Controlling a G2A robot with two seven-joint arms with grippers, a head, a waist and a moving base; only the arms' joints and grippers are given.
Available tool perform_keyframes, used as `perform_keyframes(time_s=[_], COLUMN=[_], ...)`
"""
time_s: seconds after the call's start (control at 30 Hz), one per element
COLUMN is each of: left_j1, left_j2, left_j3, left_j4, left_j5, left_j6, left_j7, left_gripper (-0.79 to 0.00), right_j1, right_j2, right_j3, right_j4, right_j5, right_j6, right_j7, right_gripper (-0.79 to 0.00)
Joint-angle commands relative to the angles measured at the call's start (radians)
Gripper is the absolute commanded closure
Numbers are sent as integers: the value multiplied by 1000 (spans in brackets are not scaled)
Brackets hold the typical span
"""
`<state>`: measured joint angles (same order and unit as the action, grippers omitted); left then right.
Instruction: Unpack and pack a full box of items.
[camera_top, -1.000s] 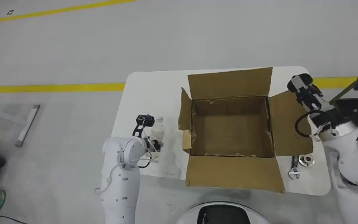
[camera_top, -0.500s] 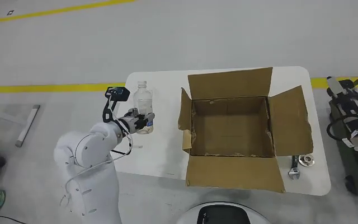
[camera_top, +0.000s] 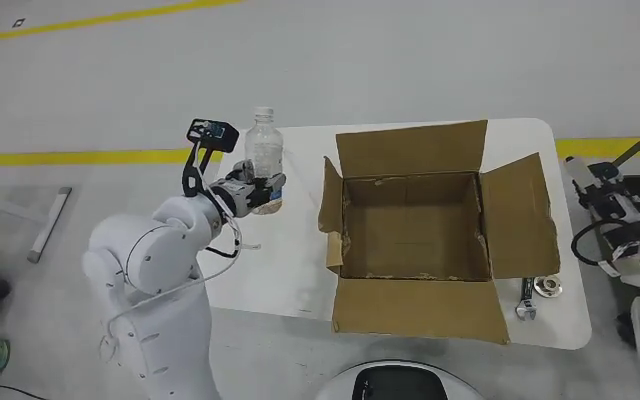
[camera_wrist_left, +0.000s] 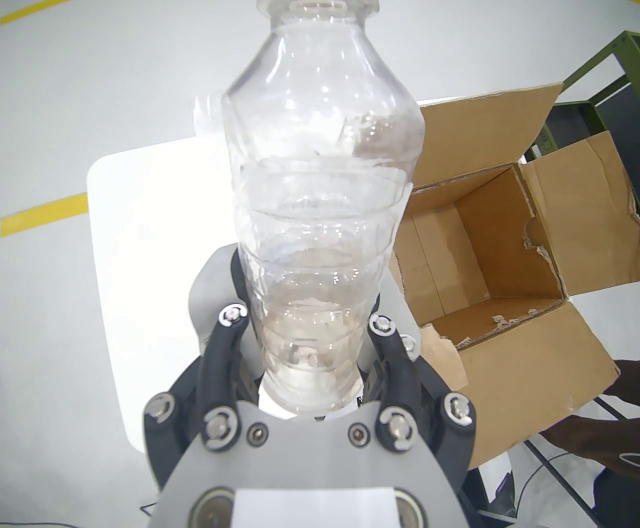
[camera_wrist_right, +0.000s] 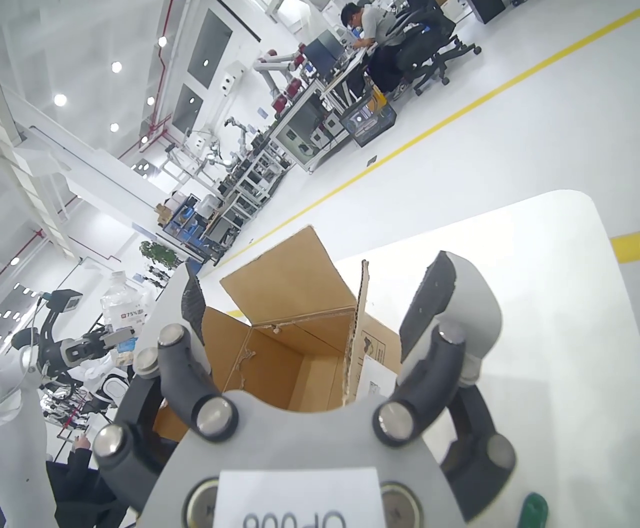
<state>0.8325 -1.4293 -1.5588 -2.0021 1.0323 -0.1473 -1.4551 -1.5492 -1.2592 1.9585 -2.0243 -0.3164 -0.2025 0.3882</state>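
Bottle: clear plastic bottle (camera_top: 264, 150), in the air over the table's (camera_top: 290, 285) far left corner, touching neither table nor box.
Left grip: left gripper (camera_top: 258, 192) has its fingers (camera_wrist_left: 227, 332) closed snug on the bottle's base end, one on each side; the body and neck stick up above the fingers.
Long axis: runs roughly upright, across the gripper's pointing direction, with the neck pointing up.
Key relation: the box (camera_top: 420, 305) lies to the robot's right of the bottle, near but apart. It is open, with flaps splayed and a bare cardboard floor showing. My read is that packing calls for a carry rightward over the left flap, then lowering it in.
Nearer arm: the left, which already has the bottle. The right gripper (camera_wrist_right: 315, 290) sits beyond the box's right flap, fingers spread wide and holding nothing.
Writing: the bottle has a printed label, seen from the right wrist; the side facing the left wrist is plain. The box's outer wall bears a printed sticker. Print left unread.
Other: wrench (camera_top: 525, 297) on the table's near right corner.
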Motion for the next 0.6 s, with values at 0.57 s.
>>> perform_keyframes(time_s=[0.57], left_j1=[74], left_j2=[59], left_j3=[-197], left_j4=[-58], left_j5=[79], left_j6=[32], left_j7=[-46], left_gripper=[0], right_j1=[16], right_j2=[10], right_j3=[-75], right_j4=[-33], right_j5=[-69], right_j6=[30], right_j7=[1], right_gripper=[-785])
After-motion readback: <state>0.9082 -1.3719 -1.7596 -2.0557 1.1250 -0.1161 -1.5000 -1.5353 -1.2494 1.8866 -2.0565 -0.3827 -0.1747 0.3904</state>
